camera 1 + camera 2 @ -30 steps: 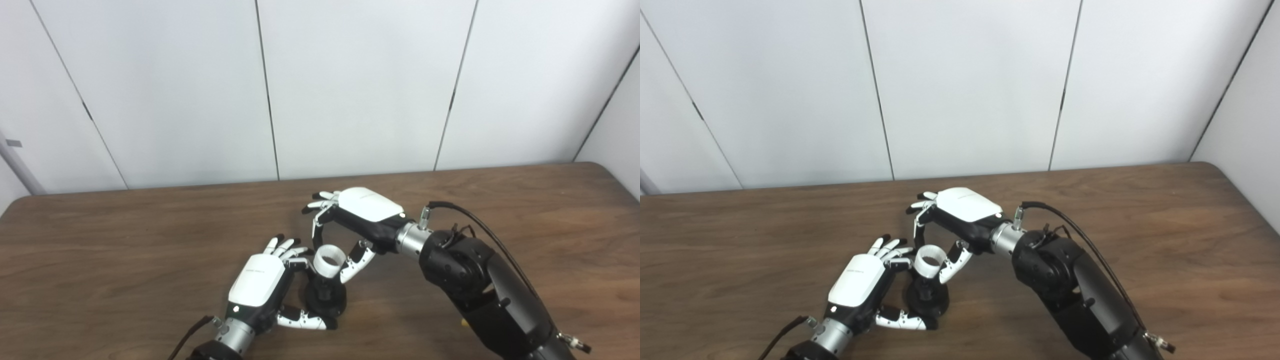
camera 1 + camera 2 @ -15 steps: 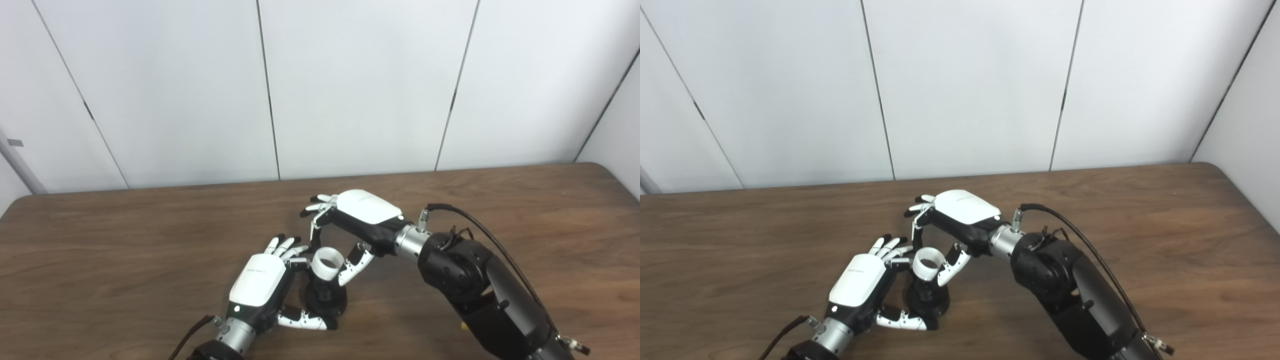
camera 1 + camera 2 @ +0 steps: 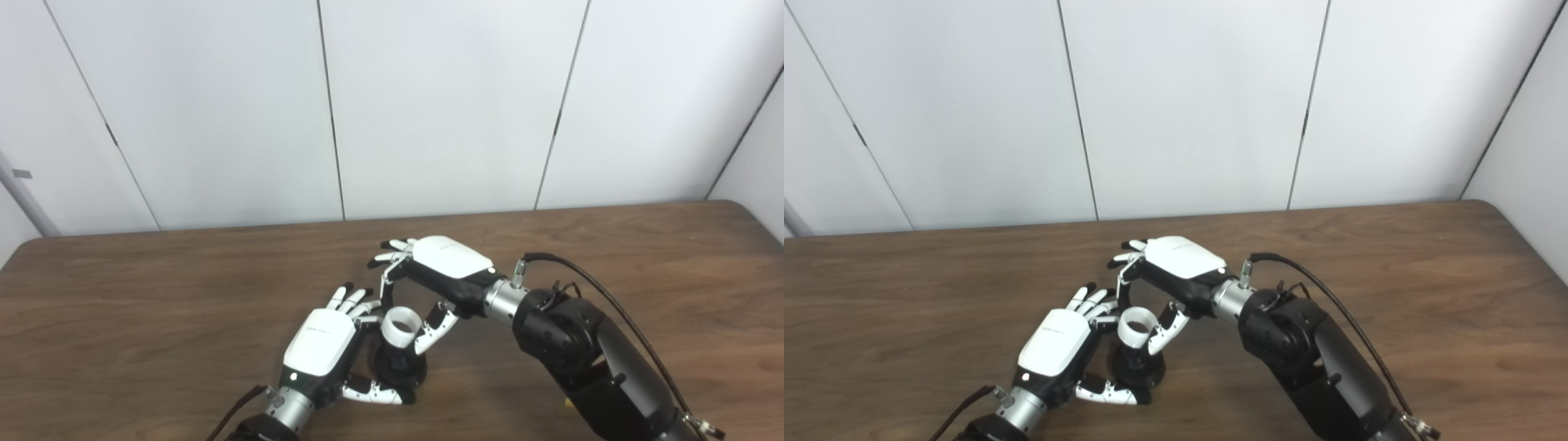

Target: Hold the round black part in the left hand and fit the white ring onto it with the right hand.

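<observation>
Right hand [image 3: 444, 275] pinching white ring [image 3: 401, 327] atop round black part [image 3: 401, 367]; left hand [image 3: 324, 352] cupping part's base

A dark brown wood-grain table [image 3: 153, 318] fills the lower half of the frame, its far edge against the white panelled wall [image 3: 429, 104]. Just below centre, the round black part [image 3: 401, 367] stands on it.

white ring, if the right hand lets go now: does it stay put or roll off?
Probably stays: the white ring sits on top of the round black part, opening up, pinched by the right hand. Looks rigid, holding its round shape. If knocked off it could roll. Its smooth surface may slip. The left hand steadies the base.
</observation>
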Motion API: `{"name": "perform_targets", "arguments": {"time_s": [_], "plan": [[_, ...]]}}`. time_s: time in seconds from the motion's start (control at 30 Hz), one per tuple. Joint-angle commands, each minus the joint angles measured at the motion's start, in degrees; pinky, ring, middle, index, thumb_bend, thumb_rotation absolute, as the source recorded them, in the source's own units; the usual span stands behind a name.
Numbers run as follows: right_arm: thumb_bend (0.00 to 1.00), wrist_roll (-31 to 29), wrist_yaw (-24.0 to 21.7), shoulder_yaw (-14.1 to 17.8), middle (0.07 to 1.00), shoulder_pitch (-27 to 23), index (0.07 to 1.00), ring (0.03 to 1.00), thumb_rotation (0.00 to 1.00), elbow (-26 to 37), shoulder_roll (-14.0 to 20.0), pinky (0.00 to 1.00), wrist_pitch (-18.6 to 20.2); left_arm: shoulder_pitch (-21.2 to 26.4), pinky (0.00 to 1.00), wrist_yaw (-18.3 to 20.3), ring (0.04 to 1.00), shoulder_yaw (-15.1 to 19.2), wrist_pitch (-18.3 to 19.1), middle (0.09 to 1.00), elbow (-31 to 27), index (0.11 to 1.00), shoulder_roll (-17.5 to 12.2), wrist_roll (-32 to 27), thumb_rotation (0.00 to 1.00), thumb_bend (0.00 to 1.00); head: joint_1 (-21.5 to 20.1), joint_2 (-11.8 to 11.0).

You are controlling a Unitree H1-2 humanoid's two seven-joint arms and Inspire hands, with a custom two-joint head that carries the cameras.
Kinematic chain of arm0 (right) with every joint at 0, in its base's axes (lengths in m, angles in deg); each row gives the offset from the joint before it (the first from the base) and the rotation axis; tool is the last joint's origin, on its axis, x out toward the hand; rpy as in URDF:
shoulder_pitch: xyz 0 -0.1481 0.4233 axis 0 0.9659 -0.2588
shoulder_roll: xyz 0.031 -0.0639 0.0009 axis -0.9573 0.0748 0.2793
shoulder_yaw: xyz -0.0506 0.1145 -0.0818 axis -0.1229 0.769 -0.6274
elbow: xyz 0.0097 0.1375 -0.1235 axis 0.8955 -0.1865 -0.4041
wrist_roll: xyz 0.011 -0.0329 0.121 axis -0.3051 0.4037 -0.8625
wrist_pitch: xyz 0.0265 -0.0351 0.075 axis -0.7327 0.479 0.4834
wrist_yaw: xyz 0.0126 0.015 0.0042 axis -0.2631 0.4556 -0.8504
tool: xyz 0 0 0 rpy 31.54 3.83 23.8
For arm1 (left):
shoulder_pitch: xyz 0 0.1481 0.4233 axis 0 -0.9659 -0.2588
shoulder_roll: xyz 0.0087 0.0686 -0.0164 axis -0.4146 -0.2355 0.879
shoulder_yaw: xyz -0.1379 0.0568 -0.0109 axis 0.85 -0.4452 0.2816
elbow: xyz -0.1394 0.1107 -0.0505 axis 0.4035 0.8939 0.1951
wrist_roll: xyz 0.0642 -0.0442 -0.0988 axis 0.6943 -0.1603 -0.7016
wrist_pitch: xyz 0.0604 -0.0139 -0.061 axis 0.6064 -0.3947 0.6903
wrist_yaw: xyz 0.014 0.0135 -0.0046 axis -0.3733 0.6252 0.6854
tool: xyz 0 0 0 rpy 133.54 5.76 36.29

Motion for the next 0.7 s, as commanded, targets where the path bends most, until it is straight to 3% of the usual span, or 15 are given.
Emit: {"name": "perform_targets", "arguments": {"time_s": [0.0,0.67], "plan": [[0.52,-0.33,-0.41,-0.44,0.882,-1.08,0.475,0.979,0.13,1.62,0.01,1.0,-0.32,-2.45,1.0,4.0,0.934,-3.07,-0.45,0.83,3.78,0.479,-0.96,2.92,0.05,0.52,-0.05,-0.05],[0.52,-1.0,-1.22,-0.53,0.883,0.87,0.475,0.976,0.13,2.8,-0.05,1.0,1.29,-1.59,1.0,4.53,0.936,-3.4,-0.35,0.831,4.44,0.48,-1.2,3.45,0.05,0.52,-0.83,0.9]]}}
